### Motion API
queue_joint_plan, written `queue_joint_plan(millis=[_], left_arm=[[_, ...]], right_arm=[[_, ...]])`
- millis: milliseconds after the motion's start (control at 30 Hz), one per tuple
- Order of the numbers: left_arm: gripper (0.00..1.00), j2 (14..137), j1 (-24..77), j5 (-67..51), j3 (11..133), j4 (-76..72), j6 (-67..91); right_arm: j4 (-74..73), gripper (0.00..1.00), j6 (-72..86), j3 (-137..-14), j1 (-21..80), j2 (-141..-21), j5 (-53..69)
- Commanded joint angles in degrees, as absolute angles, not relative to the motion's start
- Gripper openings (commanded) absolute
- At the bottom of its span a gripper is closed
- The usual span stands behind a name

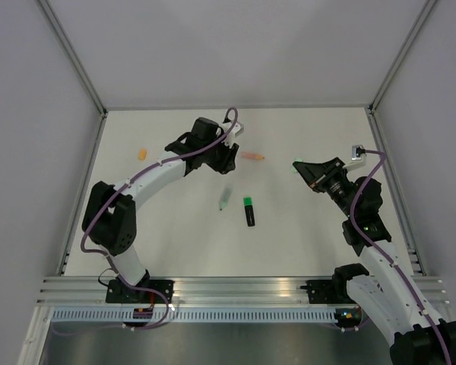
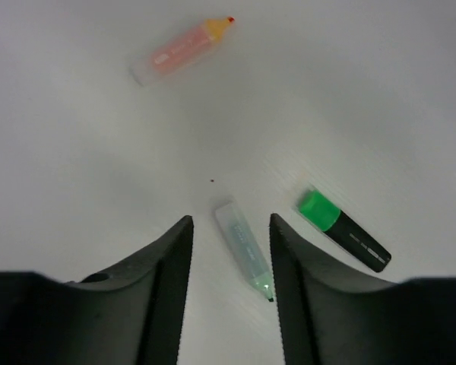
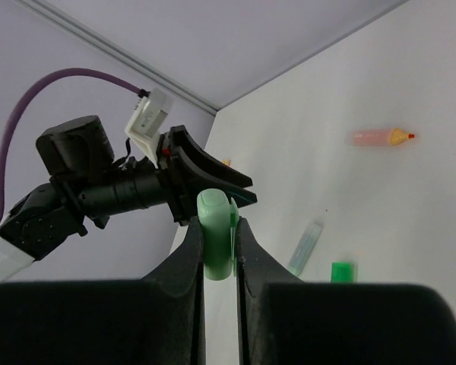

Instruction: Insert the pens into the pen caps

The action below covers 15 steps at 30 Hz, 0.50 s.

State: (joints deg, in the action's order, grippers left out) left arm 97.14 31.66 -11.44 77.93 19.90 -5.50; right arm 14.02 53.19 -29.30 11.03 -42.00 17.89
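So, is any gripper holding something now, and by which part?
The right gripper grips the pale green cap by its sides, rounded end sticking out. The left gripper holds nothing; its jaws stand open, not touching the mint pen.

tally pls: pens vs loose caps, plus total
Pens: 3 (salmon pen, mint pen, black-and-green pen)
Loose caps: 2 (orange cap; pale green cap in the right gripper)
Total: 5
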Motion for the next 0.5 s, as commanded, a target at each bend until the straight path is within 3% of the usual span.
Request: queue_joint_plan(millis=[0,67,100,167,467], left_arm=[[0.44,100.6,32.0,-23.6,77.6,22.3,-8.2],[0.30,102.9,32.2,-31.9,77.9,22.6,-8.3],[0.13,103.6,32.3,-33.4,77.8,22.5,-8.1],[0.05,105.7,32.7,-33.7,77.3,22.2,-8.3],[0.02,111.7,33.6,-21.8,75.9,23.8,-11.8]], right_arm=[[13.3,0.00,51.9,-31.5,10.9,-42.4,16.7],[13.2,0.00,51.9,-31.6,10.9,-42.4,16.7],[13.2,0.00,51.7,-31.6,10.9,-42.2,16.5],[13.0,0.00,51.5,-31.6,10.9,-41.8,16.0],[12.2,0.00,50.8,-31.6,10.9,-42.0,15.0]])
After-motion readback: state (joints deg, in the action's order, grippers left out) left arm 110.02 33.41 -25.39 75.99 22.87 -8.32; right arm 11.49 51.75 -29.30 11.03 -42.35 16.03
